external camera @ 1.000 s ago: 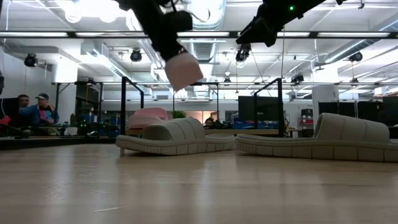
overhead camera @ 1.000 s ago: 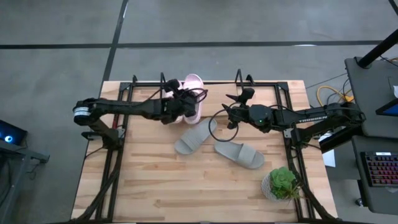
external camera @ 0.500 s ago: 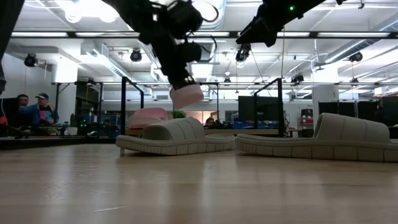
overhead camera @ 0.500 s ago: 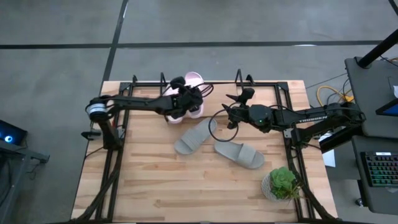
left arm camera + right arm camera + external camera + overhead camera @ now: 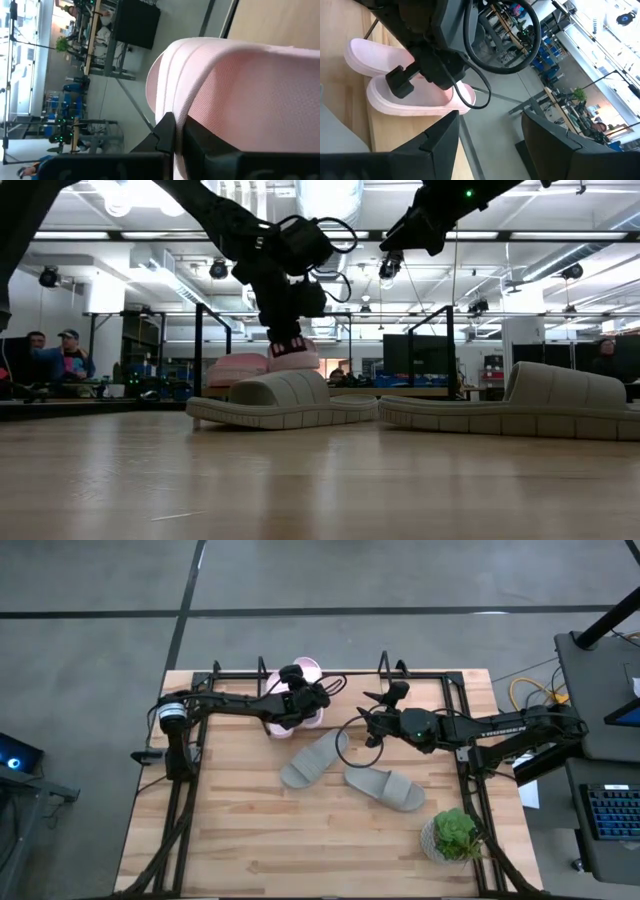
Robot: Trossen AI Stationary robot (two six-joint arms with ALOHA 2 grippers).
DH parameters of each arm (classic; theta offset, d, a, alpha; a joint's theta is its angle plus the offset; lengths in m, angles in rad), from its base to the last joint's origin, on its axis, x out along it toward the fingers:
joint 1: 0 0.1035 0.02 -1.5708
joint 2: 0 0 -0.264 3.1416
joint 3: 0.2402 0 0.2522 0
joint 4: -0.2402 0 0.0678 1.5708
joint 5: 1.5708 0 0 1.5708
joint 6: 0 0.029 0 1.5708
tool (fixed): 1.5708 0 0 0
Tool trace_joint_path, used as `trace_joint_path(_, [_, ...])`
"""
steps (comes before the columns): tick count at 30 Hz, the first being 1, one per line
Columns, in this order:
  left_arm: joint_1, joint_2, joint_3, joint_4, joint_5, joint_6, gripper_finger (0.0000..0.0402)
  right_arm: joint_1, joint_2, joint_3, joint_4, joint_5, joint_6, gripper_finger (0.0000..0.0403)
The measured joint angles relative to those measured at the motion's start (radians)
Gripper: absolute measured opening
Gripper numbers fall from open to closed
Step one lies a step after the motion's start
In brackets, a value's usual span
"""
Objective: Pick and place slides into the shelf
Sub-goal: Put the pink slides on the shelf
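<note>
My left gripper is pinched onto a pale pink rubber slide, lowering it beside the other pale pink slide on the low black wire shelf at the table's far edge. My right gripper hangs spread nearby. Two grey rubber slides lie mid-table, not yet shelved; I judge us about halfway.

High view looks straight down; low view level across the table; both share grey slides
</note>
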Motion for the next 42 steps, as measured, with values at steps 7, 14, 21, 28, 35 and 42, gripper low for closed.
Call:
trace_joint_path(7, [0.000, -0.001, 0.000, 0.005, 0.049, 0.070, 0.0000, 0.000, 0.000, 0.000, 0.000, 0.000, 0.000, 0.0206])
trace_joint_path(14, [0.002, 0.000, -0.011, 0.010, 0.065, 0.079, 0.0000, 0.000, 0.000, 0.000, 0.000, 0.000, 0.001, 0.0206])
trace_joint_path(21, [0.008, 0.000, -0.031, 0.003, 0.070, 0.079, 0.0000, 0.000, 0.000, 0.000, 0.000, 0.000, 0.001, 0.0206])
trace_joint_path(28, [0.010, 0.000, -0.033, -0.003, 0.100, 0.098, 0.0000, 0.000, 0.000, -0.001, -0.002, 0.000, 0.006, 0.0206])
trace_joint_path(35, [0.013, 0.000, -0.034, -0.004, 0.121, 0.099, 0.0000, 0.000, 0.000, -0.001, -0.004, 0.000, 0.009, 0.0206])
trace_joint_path(42, [0.015, 0.000, -0.035, -0.009, 0.193, 0.099, 0.0043, 0.000, 0.000, -0.002, -0.004, 0.000, 0.009, 0.0206])
